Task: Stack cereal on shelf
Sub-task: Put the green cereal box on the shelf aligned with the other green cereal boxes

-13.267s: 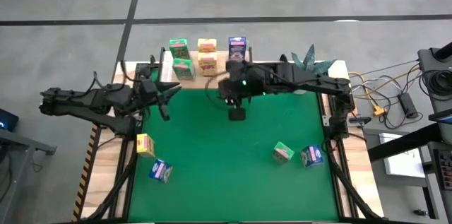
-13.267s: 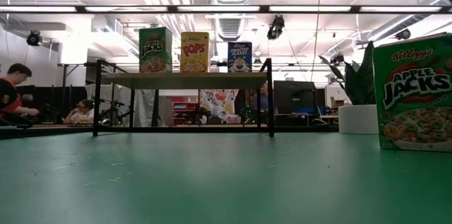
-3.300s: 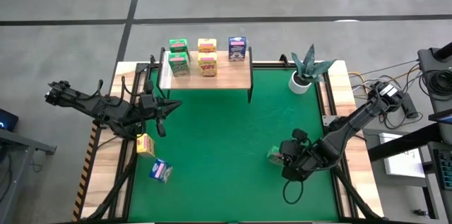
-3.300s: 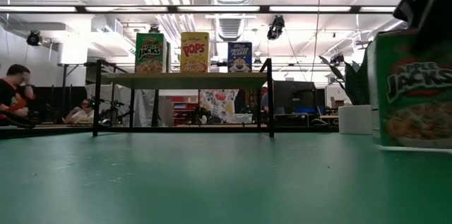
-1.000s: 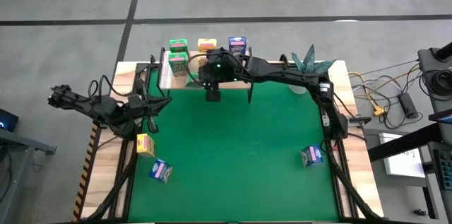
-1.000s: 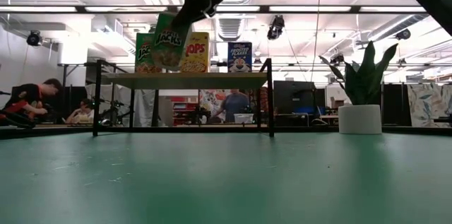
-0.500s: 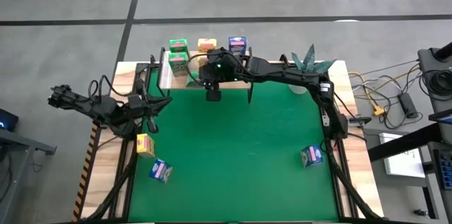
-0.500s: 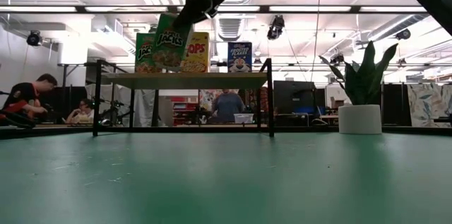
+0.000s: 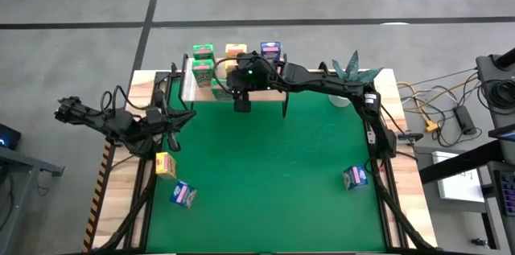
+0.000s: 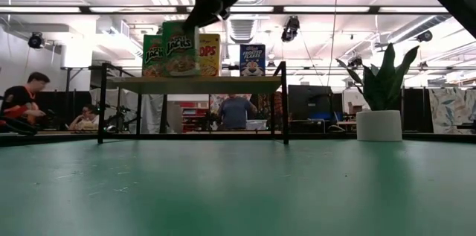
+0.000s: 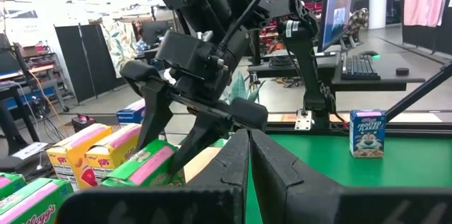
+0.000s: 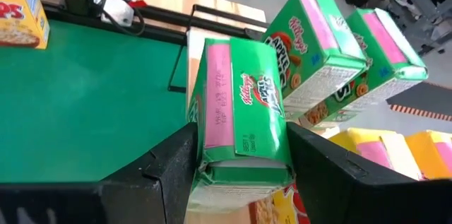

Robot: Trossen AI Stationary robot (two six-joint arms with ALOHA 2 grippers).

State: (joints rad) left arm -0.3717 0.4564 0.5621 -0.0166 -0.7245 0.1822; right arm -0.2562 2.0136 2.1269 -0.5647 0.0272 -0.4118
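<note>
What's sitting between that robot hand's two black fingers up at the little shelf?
A green cereal box stands between the right end effector's fingers, seen in the right wrist view.

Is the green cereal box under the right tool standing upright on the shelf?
Not quite: the green box leans at an angle at the shelf.
</note>
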